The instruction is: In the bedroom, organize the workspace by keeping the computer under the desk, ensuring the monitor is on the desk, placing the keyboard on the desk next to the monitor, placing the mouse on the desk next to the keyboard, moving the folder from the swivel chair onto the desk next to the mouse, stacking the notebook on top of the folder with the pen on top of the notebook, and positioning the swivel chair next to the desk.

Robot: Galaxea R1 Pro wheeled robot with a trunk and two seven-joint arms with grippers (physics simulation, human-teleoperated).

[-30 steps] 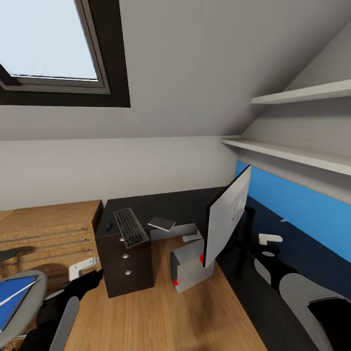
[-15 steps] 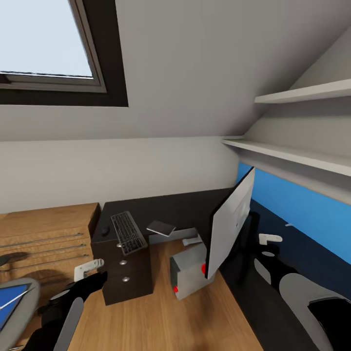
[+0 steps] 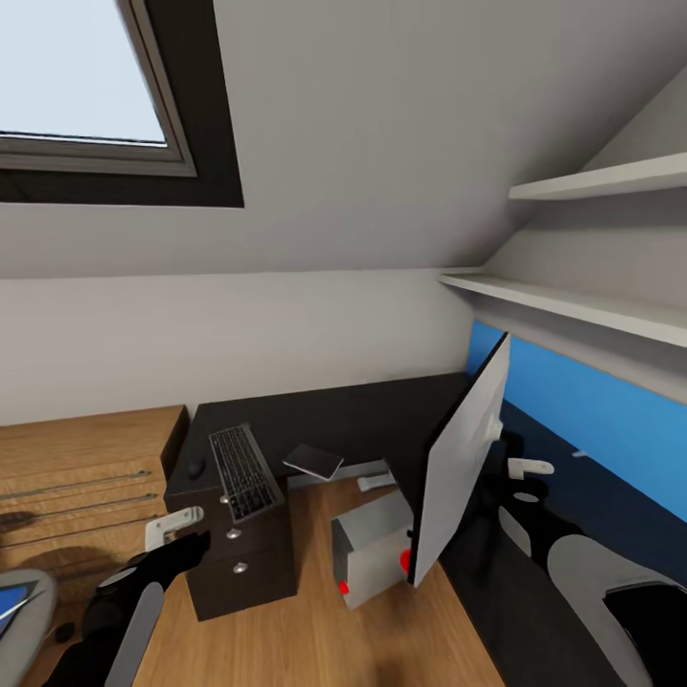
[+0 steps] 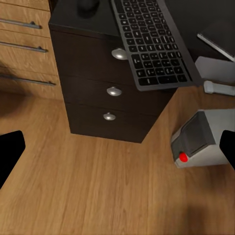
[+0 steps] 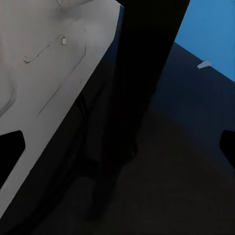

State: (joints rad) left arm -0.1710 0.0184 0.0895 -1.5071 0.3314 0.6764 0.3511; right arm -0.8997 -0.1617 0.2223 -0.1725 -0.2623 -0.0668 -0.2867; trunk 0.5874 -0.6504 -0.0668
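The black desk (image 3: 363, 420) carries the silver-grey keyboard (image 3: 243, 472), overhanging the drawer edge, and the dark mouse (image 3: 196, 468) beside it. A thin dark notebook (image 3: 315, 461) lies further along. The monitor (image 3: 468, 453) stands on the desk's right wing, its pale grey back toward me. The grey computer (image 3: 372, 558) sits on the floor in the desk's corner. A small white object lies by the blue wall. My left gripper (image 3: 186, 549) hangs open in front of the drawers (image 4: 113, 91). My right gripper (image 5: 117, 147) is open, facing the monitor's black stand (image 5: 147, 73). The swivel chair (image 3: 24, 601) and folder (image 3: 8, 603) show at the edge.
A light wooden drawer cabinet (image 3: 76, 468) stands left of the desk. Two white shelves (image 3: 572, 305) jut from the wall above the right wing, under a sloped ceiling with a skylight (image 3: 76, 76). Wooden floor (image 4: 98, 196) lies open in front of the drawers.
The whole view has moved a little nearer the desk, so the chair and folder slid almost out at the left. Both arms keep their places in the picture.
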